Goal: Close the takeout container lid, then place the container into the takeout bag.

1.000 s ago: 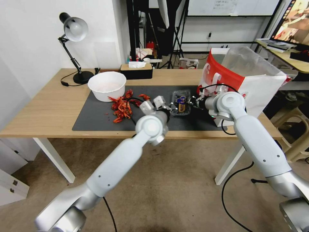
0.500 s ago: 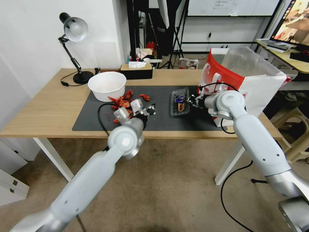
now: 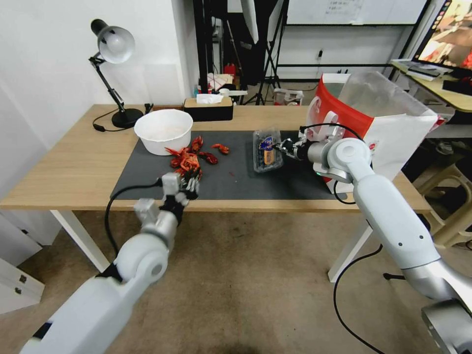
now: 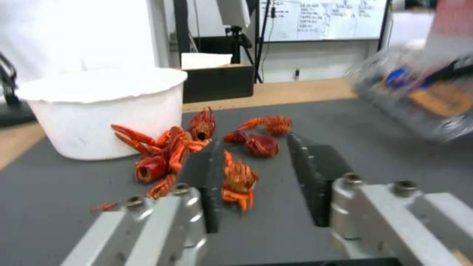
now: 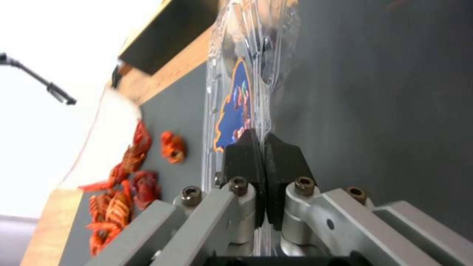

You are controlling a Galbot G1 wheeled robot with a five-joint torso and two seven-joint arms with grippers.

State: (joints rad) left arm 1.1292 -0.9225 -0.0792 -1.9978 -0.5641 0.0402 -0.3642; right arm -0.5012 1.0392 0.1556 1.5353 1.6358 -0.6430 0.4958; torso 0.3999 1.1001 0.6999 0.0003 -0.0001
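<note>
Left gripper point(image 3: 189, 186): I see it at the near mat edge, jaws apart, holding nothing.
Crayfish shells point(image 3: 189, 160): loose pile on the black mat point(image 3: 236, 182), just past my left gripper.
Right gripper point(image 3: 284, 146): pinched on the takeout container point(image 3: 266, 151) edge.
Takeout container: lid closed, tilted up on edge above the mat, beside the takeout bag point(image 3: 378, 123).
White bowl point(image 3: 163, 131): far left of the mat.
</note>
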